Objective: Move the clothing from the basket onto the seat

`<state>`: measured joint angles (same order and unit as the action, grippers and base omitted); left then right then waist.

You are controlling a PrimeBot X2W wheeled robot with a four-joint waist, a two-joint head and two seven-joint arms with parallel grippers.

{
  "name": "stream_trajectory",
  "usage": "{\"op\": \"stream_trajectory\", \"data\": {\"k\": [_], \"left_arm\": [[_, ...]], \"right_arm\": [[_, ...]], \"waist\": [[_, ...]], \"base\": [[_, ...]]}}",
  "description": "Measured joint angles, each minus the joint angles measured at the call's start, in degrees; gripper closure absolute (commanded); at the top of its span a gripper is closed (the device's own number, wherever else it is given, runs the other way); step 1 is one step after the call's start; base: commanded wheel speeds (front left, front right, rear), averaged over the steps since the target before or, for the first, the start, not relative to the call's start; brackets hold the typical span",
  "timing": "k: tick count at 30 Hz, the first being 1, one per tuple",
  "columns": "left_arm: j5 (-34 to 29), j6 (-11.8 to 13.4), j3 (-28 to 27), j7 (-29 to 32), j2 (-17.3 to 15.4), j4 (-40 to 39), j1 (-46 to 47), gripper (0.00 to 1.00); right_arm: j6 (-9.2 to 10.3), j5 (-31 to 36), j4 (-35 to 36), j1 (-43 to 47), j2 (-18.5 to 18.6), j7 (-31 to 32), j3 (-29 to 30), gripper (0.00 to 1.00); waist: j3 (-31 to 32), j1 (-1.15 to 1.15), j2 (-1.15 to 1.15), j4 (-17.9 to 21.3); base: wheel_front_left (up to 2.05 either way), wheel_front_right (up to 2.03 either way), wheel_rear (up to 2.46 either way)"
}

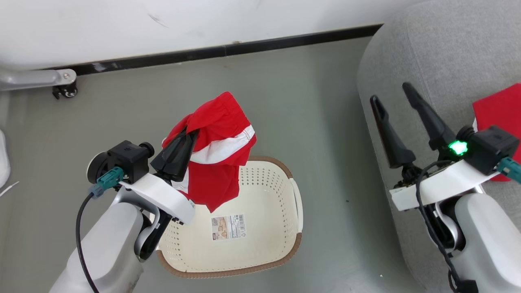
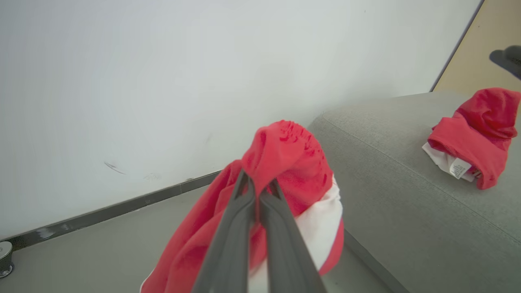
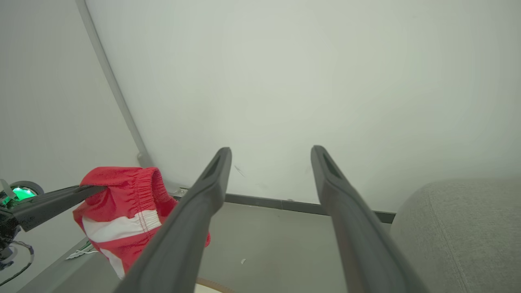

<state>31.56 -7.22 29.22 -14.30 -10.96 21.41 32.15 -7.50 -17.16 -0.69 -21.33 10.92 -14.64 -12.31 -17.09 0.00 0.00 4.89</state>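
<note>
My left end effector [image 1: 189, 134] is clamped on red shorts [image 1: 222, 130] hanging above the basket [image 1: 266, 228]. I'd swing them high, clear of the rim, onto the seat [image 1: 439, 61] before releasing. My right end effector [image 1: 390, 92] stands apart, holding nothing. The left wrist view adds the white label [image 2: 459, 167] on the other garment [image 2: 478, 130] lying there.

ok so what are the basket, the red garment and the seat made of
The basket looks like hard cream plastic, moulded with rows of holes. The red garment is soft matt fabric, likely a knit: it drapes and gathers at an elastic waist. The seat seems grey woven upholstery, with a stitched seam.
</note>
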Motion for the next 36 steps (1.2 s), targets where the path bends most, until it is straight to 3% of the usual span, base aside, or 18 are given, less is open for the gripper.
{"op": "stream_trajectory", "data": {"k": [14,36], "left_arm": [[-0.5,0.0,1.5,0.0,0.8,-1.9,-0.3,1.00],[-0.3,0.0,7.5,0.1,2.1,-2.0,-0.3,1.00]], "right_arm": [[0.00,-2.0,-2.0,3.4,1.5,0.0,-3.9,0.00],[0.00,-5.3,-7.6,3.3,4.6,0.0,-22.9,0.00]], "waist": [[5.0,0.00,0.00,-3.4],[10.6,0.00,0.00,-7.8]], "base": [[0.00,0.00,0.00],[0.00,0.00,0.00]]}}
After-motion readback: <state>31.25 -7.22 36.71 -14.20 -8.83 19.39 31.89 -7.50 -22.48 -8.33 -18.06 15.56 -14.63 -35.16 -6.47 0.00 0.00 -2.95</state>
